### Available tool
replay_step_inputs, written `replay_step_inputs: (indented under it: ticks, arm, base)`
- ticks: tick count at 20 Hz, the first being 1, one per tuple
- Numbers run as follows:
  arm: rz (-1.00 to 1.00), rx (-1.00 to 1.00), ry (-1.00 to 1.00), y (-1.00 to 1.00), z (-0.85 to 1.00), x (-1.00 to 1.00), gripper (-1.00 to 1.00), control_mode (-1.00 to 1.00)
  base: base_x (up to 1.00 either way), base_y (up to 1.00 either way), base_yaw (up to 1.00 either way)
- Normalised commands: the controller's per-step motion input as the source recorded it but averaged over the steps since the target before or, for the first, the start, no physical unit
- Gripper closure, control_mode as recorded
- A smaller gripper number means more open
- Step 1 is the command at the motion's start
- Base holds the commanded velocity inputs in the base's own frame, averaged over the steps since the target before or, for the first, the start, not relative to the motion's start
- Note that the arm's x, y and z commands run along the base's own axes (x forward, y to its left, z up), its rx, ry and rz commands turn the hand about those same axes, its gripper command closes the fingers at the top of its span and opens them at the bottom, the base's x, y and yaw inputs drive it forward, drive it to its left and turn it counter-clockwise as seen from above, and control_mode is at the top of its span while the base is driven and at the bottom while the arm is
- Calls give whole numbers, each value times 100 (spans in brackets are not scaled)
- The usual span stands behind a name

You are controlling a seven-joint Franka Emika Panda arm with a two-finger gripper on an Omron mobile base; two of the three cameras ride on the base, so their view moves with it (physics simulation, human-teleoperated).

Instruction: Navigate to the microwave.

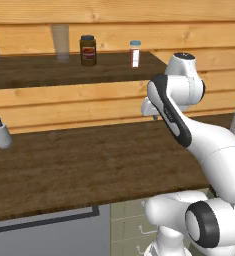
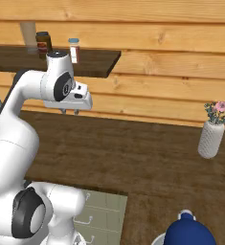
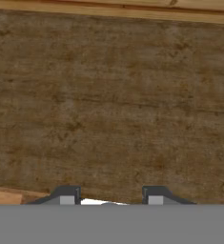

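Blue-lidded pot (image 2: 187, 230) nearest, low right | progress: microwave nowhere in these frames, so driving looks largely ahead | left to right: soap dispenser (image 1: 1, 133), jar (image 1: 88, 50) and bottle (image 1: 135, 53) on shelf (image 1: 29, 67), end effector (image 3: 111, 196) empty, fingers spread over counter (image 1: 89, 165), flower vase (image 2: 211, 136) | counter blocks straight ahead.

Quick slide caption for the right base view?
Arm's open gripper hovers over a dark wood counter; white flower vase at right, jars on shelf.

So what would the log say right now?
gripper: open, empty, above counter | jar, bottle: on shelf | vase: right
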Motion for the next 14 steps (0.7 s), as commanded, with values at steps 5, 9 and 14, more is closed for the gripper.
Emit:
replay_step_inputs:
  ticks: [5,9,14]
  arm:
    - [0,0,0,0,0,0,-100,100]
    - [0,0,0,0,0,0,-100,100]
    - [0,0,0,0,0,0,-100,100]
  base:
    - [-15,0,0]
    - [-38,0,0]
    - [-3,30,0]
